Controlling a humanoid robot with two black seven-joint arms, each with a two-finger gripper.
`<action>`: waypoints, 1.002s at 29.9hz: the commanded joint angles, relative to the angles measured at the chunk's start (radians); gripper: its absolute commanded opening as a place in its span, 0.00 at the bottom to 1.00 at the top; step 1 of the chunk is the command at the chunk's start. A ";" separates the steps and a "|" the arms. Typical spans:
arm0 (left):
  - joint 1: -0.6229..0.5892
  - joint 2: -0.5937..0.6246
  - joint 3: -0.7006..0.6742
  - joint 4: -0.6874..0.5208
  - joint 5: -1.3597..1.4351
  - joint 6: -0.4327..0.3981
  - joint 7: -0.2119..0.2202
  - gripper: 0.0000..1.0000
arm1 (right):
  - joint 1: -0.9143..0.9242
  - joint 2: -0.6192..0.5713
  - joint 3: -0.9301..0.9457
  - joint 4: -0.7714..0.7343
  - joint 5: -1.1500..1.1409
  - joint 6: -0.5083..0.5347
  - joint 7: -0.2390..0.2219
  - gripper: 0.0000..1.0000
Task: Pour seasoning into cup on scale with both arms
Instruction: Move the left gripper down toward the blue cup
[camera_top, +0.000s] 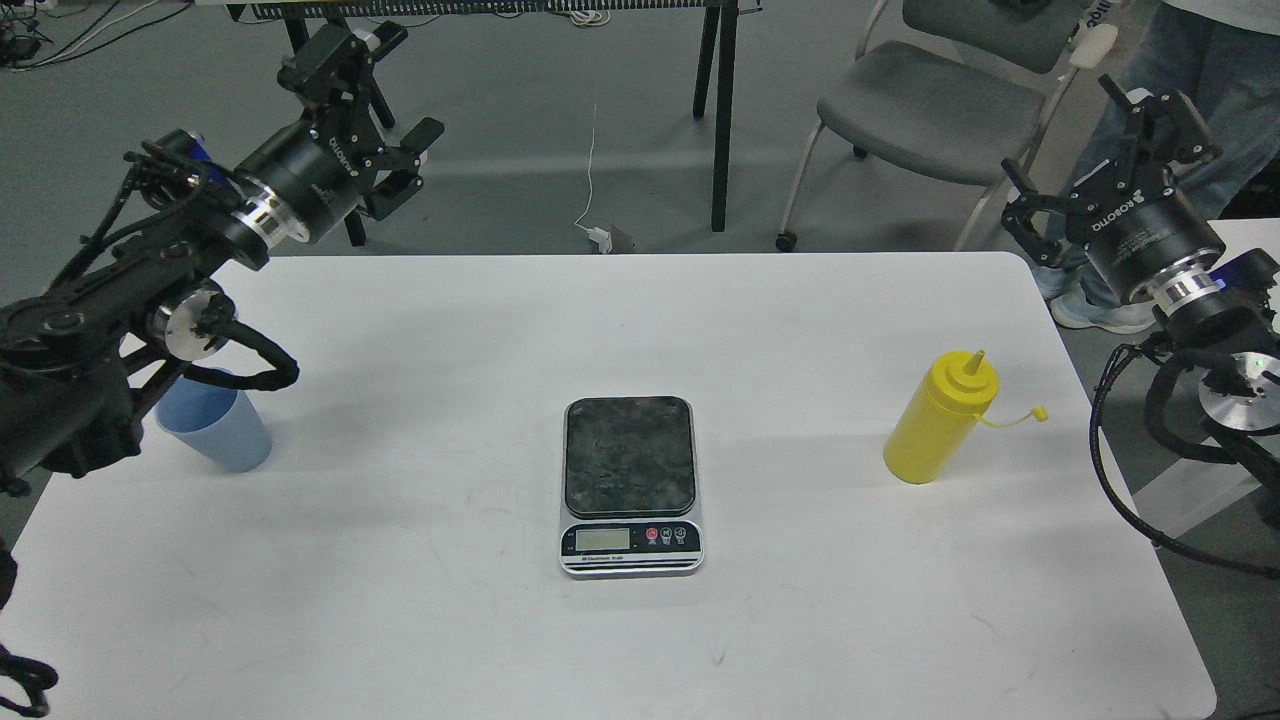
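The light blue cup (218, 428) stands on the white table (640, 330) at the left edge, partly behind my left arm. The scale (630, 486) sits in the table's middle with its dark platform bare. The yellow seasoning bottle (940, 420) stands upright at the right, cap hanging off on its tether. My left gripper (385, 95) is open and empty, raised beyond the table's far left edge, well above and behind the cup. My right gripper (1090, 150) is open and empty, raised off the far right corner, above and behind the bottle.
A grey chair (930, 100) and a person's legs (1180, 60) are behind the table at right. Black table legs (722, 110) and a white cable (592, 150) are on the floor beyond the far edge.
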 joint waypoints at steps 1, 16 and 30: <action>-0.030 0.119 0.105 -0.008 0.124 -0.028 0.000 0.99 | 0.000 0.000 -0.001 0.000 0.000 0.000 0.000 0.99; 0.026 0.326 0.125 -0.045 0.813 0.045 0.000 0.99 | -0.011 0.018 0.001 0.000 -0.002 0.000 0.002 0.99; 0.169 0.301 0.153 -0.011 1.065 0.239 0.000 0.99 | -0.014 0.018 -0.001 0.003 -0.002 0.000 0.002 0.99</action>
